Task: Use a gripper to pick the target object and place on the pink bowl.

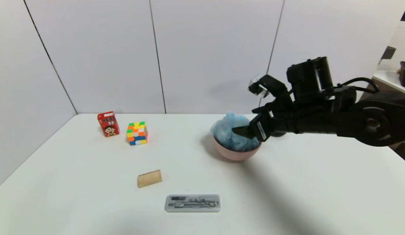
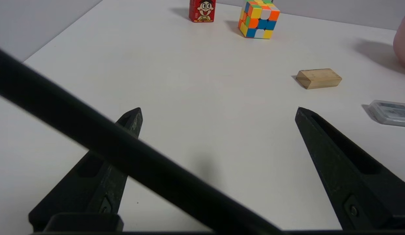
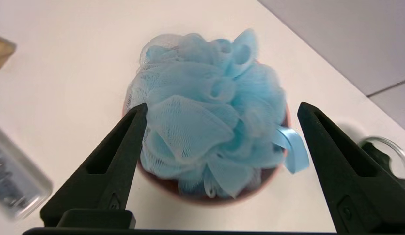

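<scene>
One blue pouf [image 3: 209,114] in pink bowl [image 1: 236,153], right end effector [image 3: 222,111] released, straddling it

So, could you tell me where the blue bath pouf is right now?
In the head view the blue bath pouf sits in the pink bowl right of table centre, with the open right gripper just above it.

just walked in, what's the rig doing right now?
The right claw is open above the pink bowl, its fingers on either side of the blue pouf. The pouf sits in the bowl, filling it and bulging over the rim, so the placement looks done. The left claw is open over bare table, holding nothing. A Rubik's cube, red carton, wood block and clear case lie apart from the bowl.
</scene>
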Controlling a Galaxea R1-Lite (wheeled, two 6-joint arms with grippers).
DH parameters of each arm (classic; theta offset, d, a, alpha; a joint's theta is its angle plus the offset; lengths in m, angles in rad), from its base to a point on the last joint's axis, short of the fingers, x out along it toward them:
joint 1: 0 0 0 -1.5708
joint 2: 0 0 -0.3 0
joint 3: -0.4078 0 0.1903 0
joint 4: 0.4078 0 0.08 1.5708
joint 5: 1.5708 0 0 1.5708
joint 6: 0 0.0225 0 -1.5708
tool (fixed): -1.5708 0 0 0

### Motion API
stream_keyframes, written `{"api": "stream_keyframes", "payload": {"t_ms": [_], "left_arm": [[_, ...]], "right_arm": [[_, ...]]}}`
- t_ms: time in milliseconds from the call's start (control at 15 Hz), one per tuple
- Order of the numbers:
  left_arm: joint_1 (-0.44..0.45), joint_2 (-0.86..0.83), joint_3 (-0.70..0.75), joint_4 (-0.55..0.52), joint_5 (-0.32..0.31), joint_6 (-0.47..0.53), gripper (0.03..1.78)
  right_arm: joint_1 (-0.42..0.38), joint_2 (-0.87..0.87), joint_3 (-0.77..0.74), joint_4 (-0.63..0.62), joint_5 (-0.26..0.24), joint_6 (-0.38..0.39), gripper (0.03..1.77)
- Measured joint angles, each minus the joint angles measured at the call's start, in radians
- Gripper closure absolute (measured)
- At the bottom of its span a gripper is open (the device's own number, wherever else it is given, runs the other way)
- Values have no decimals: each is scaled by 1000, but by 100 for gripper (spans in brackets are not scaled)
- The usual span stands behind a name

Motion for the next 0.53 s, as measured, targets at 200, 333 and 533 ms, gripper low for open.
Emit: {"api": "stream_keyframes", "payload": {"t_ms": [200,333,533], "left_arm": [[0,0,0,0,0,0,12],[0,0,0,0,0,0,12],[0,0,0,0,0,0,12]], "right_arm": [[-4,-121,62,29,0,2,17],[-22,-208,104,27,-4,12,15],[-74,-370,203,31,-5,32,13]]}}
